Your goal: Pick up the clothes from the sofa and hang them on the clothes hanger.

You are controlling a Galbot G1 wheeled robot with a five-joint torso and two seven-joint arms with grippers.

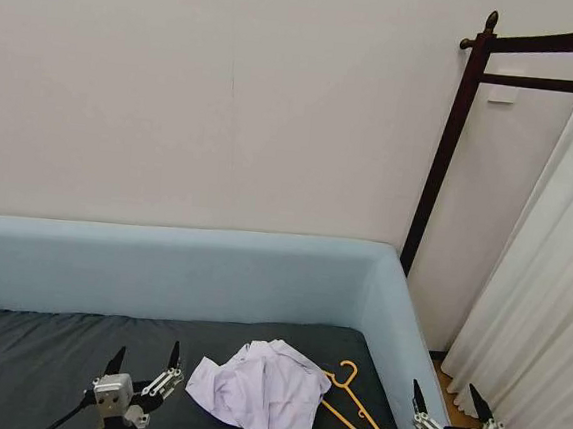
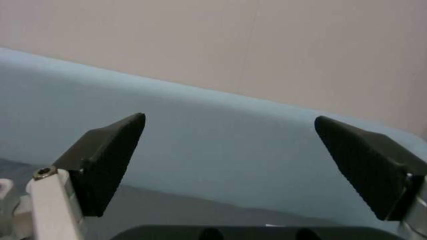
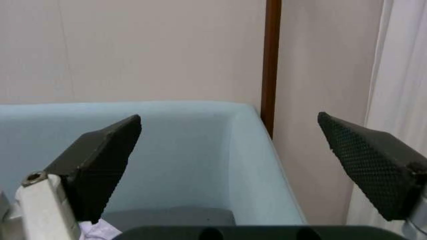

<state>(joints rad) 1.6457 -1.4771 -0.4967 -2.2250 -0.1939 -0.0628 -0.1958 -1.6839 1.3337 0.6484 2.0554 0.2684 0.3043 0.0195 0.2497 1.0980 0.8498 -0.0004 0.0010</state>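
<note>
— Looking at the sofa (image 1: 162, 264), is anything done yet?
— Not yet, I think. The white clothes (image 1: 259, 388) lie crumpled on it, touching the orange hanger (image 1: 355, 409). The left gripper (image 1: 148, 351) hovers just beside them, jaws spread, holding nothing. The right gripper (image 1: 444, 389) is raised near the sofa's end, also spread.
— And the wooden rack (image 1: 442, 158)?
— Its visible bars are bare. Picking up and hanging both remain.

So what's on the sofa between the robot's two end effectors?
In the head view, a crumpled white garment and an orange hanger lie on the dark seat between the left end effector and the right end effector.
</note>
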